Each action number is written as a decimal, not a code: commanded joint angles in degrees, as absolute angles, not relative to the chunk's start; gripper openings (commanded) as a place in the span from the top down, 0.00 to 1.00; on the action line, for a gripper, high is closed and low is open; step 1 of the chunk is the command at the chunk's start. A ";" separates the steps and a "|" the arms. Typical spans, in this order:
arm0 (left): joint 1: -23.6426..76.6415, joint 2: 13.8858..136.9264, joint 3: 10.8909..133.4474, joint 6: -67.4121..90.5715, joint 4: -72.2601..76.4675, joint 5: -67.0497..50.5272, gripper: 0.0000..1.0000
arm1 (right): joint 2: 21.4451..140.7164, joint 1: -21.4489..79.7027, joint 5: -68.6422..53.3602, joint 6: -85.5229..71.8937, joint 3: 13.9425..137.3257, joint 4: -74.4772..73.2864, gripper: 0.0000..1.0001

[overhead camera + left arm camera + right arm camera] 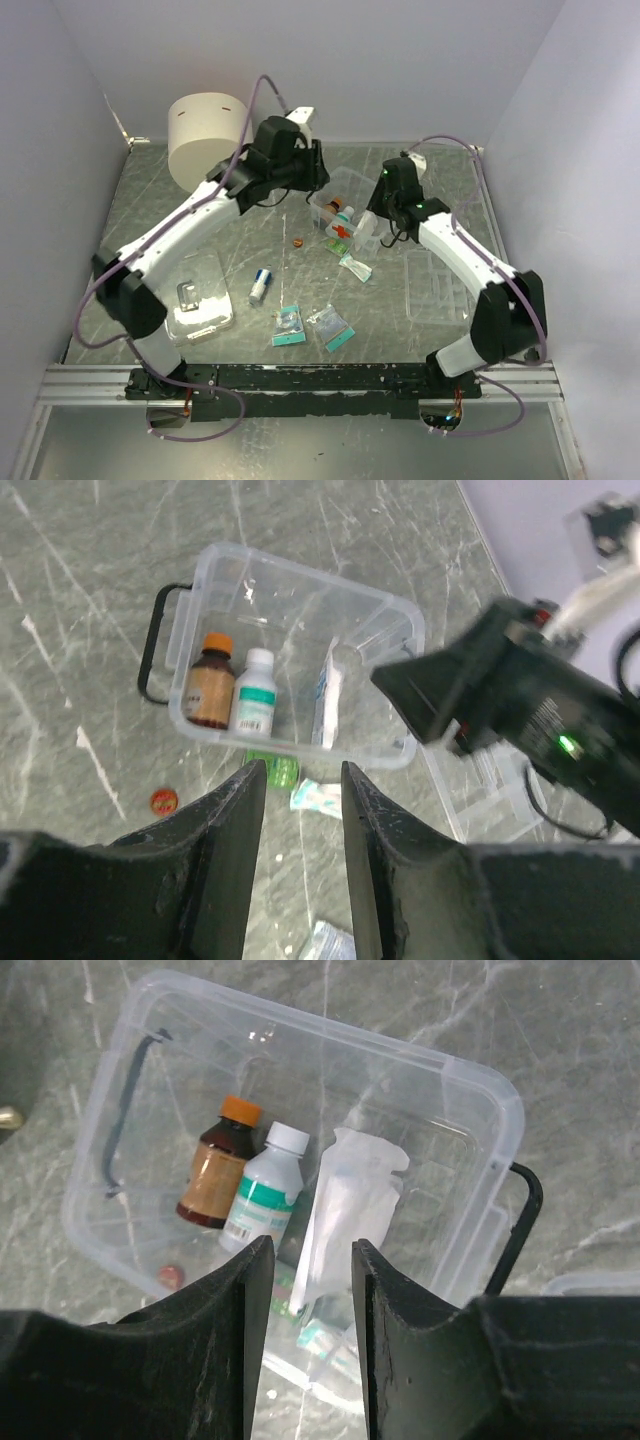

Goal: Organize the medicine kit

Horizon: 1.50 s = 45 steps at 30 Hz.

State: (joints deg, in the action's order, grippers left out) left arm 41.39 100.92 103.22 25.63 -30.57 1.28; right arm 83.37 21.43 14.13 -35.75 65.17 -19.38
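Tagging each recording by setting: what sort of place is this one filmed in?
Probably a lab test cell: plain pale walls box in a scratched grey tabletop, and the left arm and right arm are bolted to an aluminium rail at its near edge.

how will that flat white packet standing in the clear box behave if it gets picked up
The thin white crinkled packet probably flops: its top edge is creased. Being flat, it looks light. It stands on edge inside the clear plastic medicine kit, so a nudge would likely tip it over.
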 commanded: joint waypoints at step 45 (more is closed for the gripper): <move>39.02 73.65 64.13 23.03 -23.99 8.27 0.58 | 119.02 22.19 27.80 -31.99 84.29 -26.63 0.78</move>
State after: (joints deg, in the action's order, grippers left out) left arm 39.40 74.87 64.64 23.73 -25.69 7.92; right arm 117.34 21.98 24.38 -32.34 83.29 -24.80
